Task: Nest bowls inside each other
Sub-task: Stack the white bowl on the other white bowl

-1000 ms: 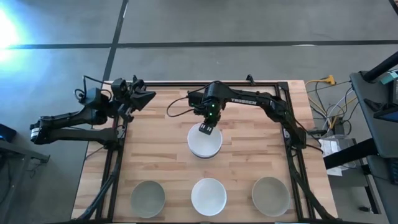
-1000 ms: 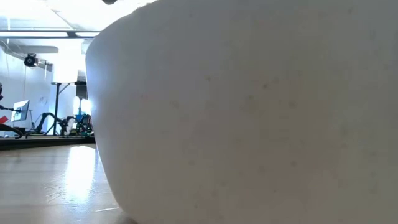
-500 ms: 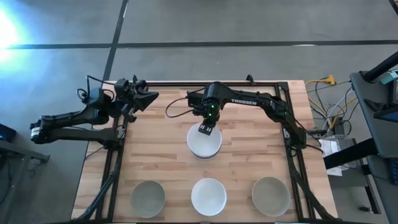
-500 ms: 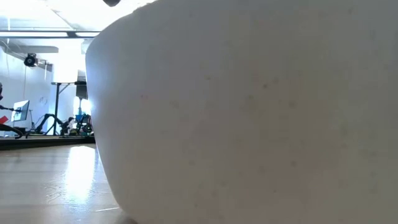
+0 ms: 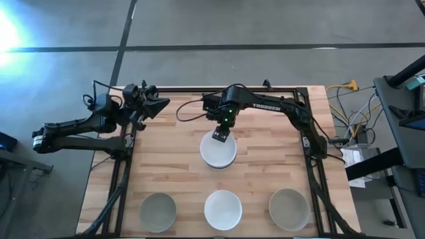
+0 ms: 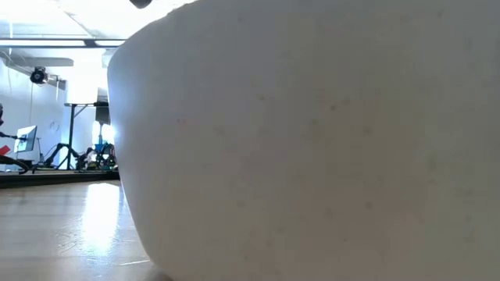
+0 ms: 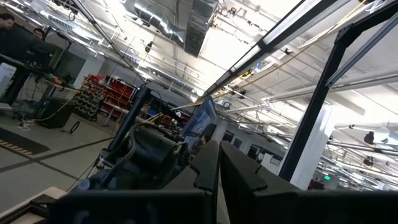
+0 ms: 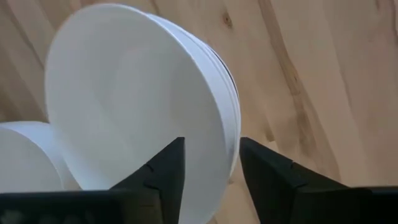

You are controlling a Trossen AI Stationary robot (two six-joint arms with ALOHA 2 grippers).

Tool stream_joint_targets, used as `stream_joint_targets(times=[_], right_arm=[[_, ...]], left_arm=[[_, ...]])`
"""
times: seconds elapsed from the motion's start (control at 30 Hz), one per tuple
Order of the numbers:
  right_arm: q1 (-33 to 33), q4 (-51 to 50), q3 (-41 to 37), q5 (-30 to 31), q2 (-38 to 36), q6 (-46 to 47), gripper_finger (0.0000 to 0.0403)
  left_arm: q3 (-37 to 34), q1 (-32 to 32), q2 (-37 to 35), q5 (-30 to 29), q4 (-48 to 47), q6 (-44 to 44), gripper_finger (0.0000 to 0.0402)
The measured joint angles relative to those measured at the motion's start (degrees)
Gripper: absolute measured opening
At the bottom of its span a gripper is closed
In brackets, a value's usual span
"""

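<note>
A stack of white bowls (image 5: 218, 153) rests on its base in the middle of the wooden table, one nested inside another. My right gripper (image 5: 220, 135) hangs over the stack's far rim, pointing down. In the right wrist view it (image 8: 212, 163) is open, one finger inside the top bowl (image 8: 130, 106) and one outside the rim. Three single bowls stand along the near edge: a grey-green one (image 5: 157, 211), a white one (image 5: 222, 209) and another grey-green one (image 5: 289, 208). My left gripper (image 5: 157, 103) waits shut at the far left, raised off the table.
The white bowl's wall (image 6: 312, 140) fills almost the whole low view. Black frame rails (image 5: 123, 174) run along the table's left and right sides. Bare wood lies between the stack and the near row. Cables and equipment (image 5: 355, 136) sit beyond the right edge.
My right gripper has opened and let go of the stack's far rim, and it has drawn back a little toward the far edge. The stack of white bowls stays where it was.
</note>
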Motion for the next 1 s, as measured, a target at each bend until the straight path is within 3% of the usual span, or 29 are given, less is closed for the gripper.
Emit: stream_joint_targets(times=[0.13, 0.27, 0.53, 1.0], right_arm=[[0.01, 2.01, 0.00, 0.43, -0.04, 0.49, 0.0150], [0.28, 5.52, -0.01, 7.20, -0.86, 1.39, 0.0134], [0.58, 6.43, -0.13, 7.29, -1.71, -1.60, 0.0017], [1.03, 6.67, -4.68, 4.76, -1.29, -2.06, 0.0009]], left_arm=[[0.02, 0.00, 0.12, 0.02, 0.02, -0.19, 0.0000], [0.02, 0.00, -0.02, 0.04, 0.04, -1.44, 0.0000], [0.02, 0.04, 0.14, 0.63, 0.04, -1.44, 0.0000], [0.02, 0.04, 0.88, 0.66, 0.04, -1.43, 0.0000]])
